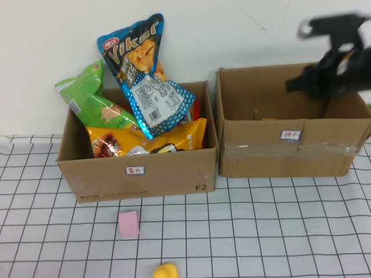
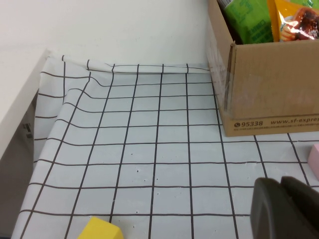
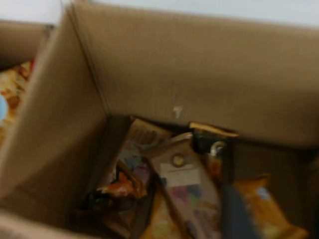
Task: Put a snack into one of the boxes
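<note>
Two brown cardboard boxes stand side by side at the back. The left box is stuffed with snack bags: a blue Vikar bag, a green bag and a yellow bag. My right gripper hovers blurred over the right box. The right wrist view looks down into that box, where several snack packs lie, among them a brown pack and an orange pack beside my right gripper. My left gripper is shut and empty, well above the cloth in front of the left box.
A pink block and a yellow object lie on the checked cloth in front of the left box. In the left wrist view a yellow block lies near the table's left edge, where the cloth drops off.
</note>
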{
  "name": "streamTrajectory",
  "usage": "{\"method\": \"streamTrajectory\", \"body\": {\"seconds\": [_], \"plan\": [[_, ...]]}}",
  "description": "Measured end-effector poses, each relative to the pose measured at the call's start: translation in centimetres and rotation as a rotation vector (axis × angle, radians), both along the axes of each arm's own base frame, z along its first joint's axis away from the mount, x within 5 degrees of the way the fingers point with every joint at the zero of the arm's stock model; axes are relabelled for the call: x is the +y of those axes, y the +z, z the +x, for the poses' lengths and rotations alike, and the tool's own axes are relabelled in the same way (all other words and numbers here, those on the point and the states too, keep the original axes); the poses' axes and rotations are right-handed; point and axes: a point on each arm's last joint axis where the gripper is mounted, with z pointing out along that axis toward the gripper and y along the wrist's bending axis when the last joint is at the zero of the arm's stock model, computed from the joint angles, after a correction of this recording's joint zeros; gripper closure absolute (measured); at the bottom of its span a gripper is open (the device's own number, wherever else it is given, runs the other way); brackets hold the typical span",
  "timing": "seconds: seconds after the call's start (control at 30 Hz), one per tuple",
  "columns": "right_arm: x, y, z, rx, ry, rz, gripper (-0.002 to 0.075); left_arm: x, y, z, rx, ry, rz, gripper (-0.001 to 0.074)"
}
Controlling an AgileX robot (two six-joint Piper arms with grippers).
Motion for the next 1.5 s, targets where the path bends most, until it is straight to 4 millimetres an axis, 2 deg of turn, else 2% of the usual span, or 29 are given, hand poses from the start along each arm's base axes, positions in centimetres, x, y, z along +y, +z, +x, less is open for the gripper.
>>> {"method": "streamTrajectory", "body": {"seconds": [0.07,0.17,0.3,0.37,0.5,0.73,0.8,0.87,1.17,1.4,1.5], "plan": [[-0.5,3.0,-1.7,-0.022,0.009,-0.01,0.0598,0.0,0.0,0.0,0.0,0.0,0.0,0.0736],[-1.3,7.4,-4.7,-0.072,0.041,-0.021,0.0689,0.0,0.0,0.0,0.0,0.0,0.0,0.0736],[-2.3,11.7,-9.9,-0.203,0.133,-0.065,0.072,0.0,0.0,0.0,0.0,0.0,0.0,0.0736],[-3.2,13.4,-13.5,-0.284,0.173,-0.097,0.0723,0.0,0.0,0.0,0.0,0.0,0.0,0.0736],[-4.8,14.6,-19.6,-0.398,0.201,-0.116,0.0726,0.0,0.0,0.0,0.0,0.0,0.0,0.0736],[-7.3,13.0,-27.6,-0.497,0.193,-0.102,0.0726,0.0,0.0,0.0,0.0,0.0,0.0,0.0736],[-7.8,11.9,-29.3,-0.514,0.191,-0.099,0.0726,0.0,0.0,0.0,0.0,0.0,0.0,0.0736],[-8.4,9.7,-31.0,-0.507,0.191,-0.1,0.0727,0.0,0.0,0.0,0.0,0.001,-0.002,0.0736],[-8.5,3.8,-32.6,-0.503,0.234,-0.115,0.0727,0.0,0.0,0.0,0.0,0.001,-0.002,0.0736],[-8.9,1.2,-33.9,-0.55,0.225,-0.096,0.0727,0.0,0.0,0.0,0.0,0.001,-0.002,0.0736],[-8.9,-1.1,-33.7,-0.521,0.221,-0.088,0.0727,0.0,0.0,0.0,0.0,0.001,-0.002,0.0736]]}}
